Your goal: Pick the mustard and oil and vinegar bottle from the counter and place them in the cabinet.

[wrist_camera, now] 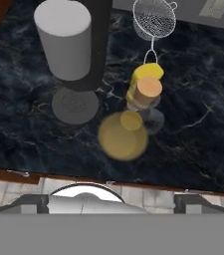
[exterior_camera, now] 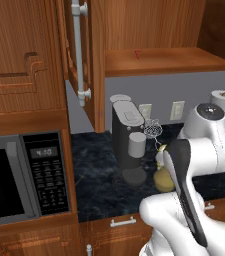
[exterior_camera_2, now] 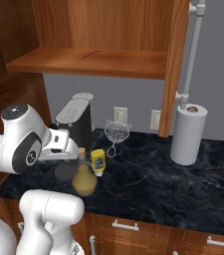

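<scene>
In the left base view, the white arm bent over the dark bench. The oil and vinegar bottle stood on the bench, partly hidden behind the arm. A black coffee machine stood just beside it, with a wire strainer near the wall. The cabinet hung above with its door open, and its shelf board was bare wood. A microwave sat to the left.

In the right base view, the mustard stood on the bench, just behind the oil and vinegar bottle. The strainer was a little farther back. A paper towel roll stood well apart on the right side. The arm's hand hung over the two bottles.

In the hand view, the camera looked down on both bottles. The round gold bottle had its cork top in front of the yellow mustard. The claw was wide open, its two dark tips far apart at the bottom. It held nothing and hung above the bench, not touching either bottle.
</scene>
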